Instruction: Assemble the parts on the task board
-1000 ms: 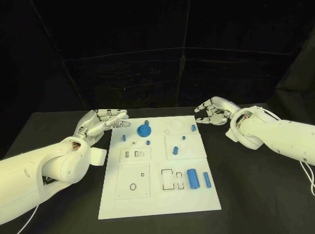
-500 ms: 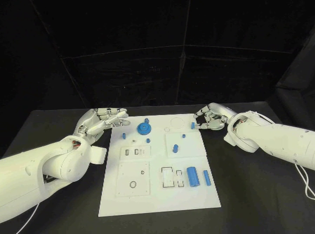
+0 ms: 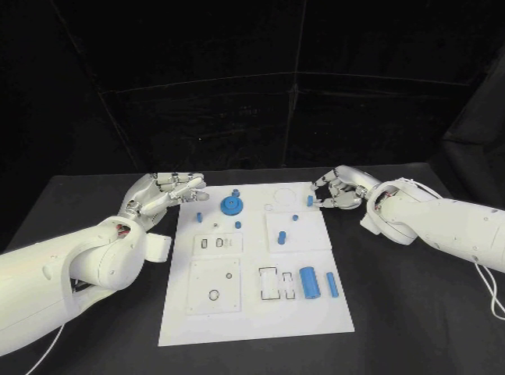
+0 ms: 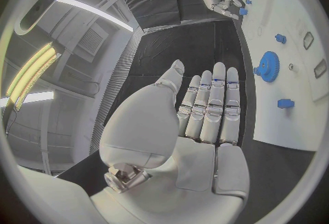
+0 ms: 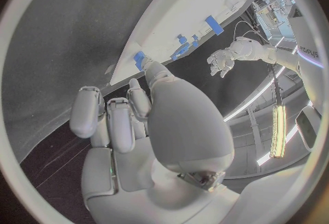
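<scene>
The white task board (image 3: 252, 316) lies mid-table with blue parts on it: a gear (image 3: 232, 206), a small block (image 3: 198, 220), a cylinder (image 3: 310, 283) and a thin bar (image 3: 332, 287). A short blue peg (image 3: 310, 201) stands at the board's far right edge. My right hand (image 3: 339, 188) hovers just beside it. In the right wrist view its thumb tip reaches the peg (image 5: 139, 59), while the other fingers (image 5: 89, 111) curl off to one side. My left hand (image 3: 165, 193) stays over the table off the board's far left corner, fingers straight and together (image 4: 205, 108), holding nothing.
Bare black table (image 3: 432, 312) spreads on both sides of the board and in front of it. A black curtain closes off the back. Small slots and holes mark the board's near half (image 3: 214, 295).
My right hand has come in from the far right to the peg at the board's edge, then almost stopped. The left hand has barely shifted.
</scene>
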Controlling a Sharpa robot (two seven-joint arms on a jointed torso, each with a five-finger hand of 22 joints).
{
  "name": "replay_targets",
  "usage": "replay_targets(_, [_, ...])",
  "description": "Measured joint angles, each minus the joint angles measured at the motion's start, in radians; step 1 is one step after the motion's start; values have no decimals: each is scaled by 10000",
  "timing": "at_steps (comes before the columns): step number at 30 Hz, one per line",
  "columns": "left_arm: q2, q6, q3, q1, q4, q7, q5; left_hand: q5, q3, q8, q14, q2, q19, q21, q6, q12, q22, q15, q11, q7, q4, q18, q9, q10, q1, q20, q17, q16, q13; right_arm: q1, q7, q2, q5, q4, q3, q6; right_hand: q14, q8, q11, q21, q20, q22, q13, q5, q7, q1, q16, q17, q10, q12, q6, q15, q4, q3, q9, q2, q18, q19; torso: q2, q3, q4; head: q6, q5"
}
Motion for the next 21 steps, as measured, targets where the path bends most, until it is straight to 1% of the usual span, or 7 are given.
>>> replay_targets(11, [-1,1,0,-3,-10,0,0,0,0,0,0,0,0,0,0,0,1,0,0,0,0,-1,0,0,0,0,8,0,0,-1,26,91,28,1,0,140,0,0,0,0,0,1,11,41,0,0,0,-1,0,0,0,0,-28,-28,0,0,0,0,-4,-7,0,-9,-21])
replay_targets(14, [-3,1,0,-3,-10,0,0,0,0,0,0,0,0,0,0,0,1,0,0,0,0,0,0,0,0,0,8,0,0,-2,17,126,31,-2,0,191,0,0,0,0,0,1,12,41,31,0,0,-1,0,0,30,0,-28,-28,0,0,0,0,-4,-7,0,-16,-25])
replay_targets(16, [-4,1,0,-3,-9,0,0,0,0,0,0,0,0,0,0,0,1,0,0,0,0,0,0,0,0,0,7,0,0,-3,8,138,32,-5,0,220,0,0,0,0,0,-1,11,41,-6,-1,0,-1,0,0,67,0,-28,-28,10,0,0,0,-4,-8,1,-19,-27])
replay_targets(18, [-7,1,0,-3,-9,0,0,0,0,0,0,0,0,0,0,0,1,0,0,0,0,-1,0,0,0,0,7,0,0,-4,-5,157,32,-11,0,250,0,0,0,0,-1,-10,11,41,-6,0,0,-1,0,0,66,0,-28,-28,11,0,-1,0,-5,-8,7,-20,-27])
replay_targets(19, [-9,1,0,-3,-9,0,0,0,0,0,0,0,0,0,0,0,1,0,0,0,0,0,0,0,0,0,7,0,0,-4,-11,167,32,-12,0,259,0,0,0,0,0,-10,11,40,23,-22,0,-1,1,0,95,0,-28,-28,11,22,0,0,-5,-9,7,-20,-27])
replay_targets(21, [-11,1,0,-3,-9,-1,0,0,0,0,0,0,0,0,0,0,2,0,0,-1,0,0,0,0,0,0,7,0,0,-4,-35,192,27,-17,0,285,0,44,0,0,0,-10,19,40,-6,-46,0,-1,1,0,136,0,-56,-57,11,46,0,0,-6,-10,8,-24,-26])
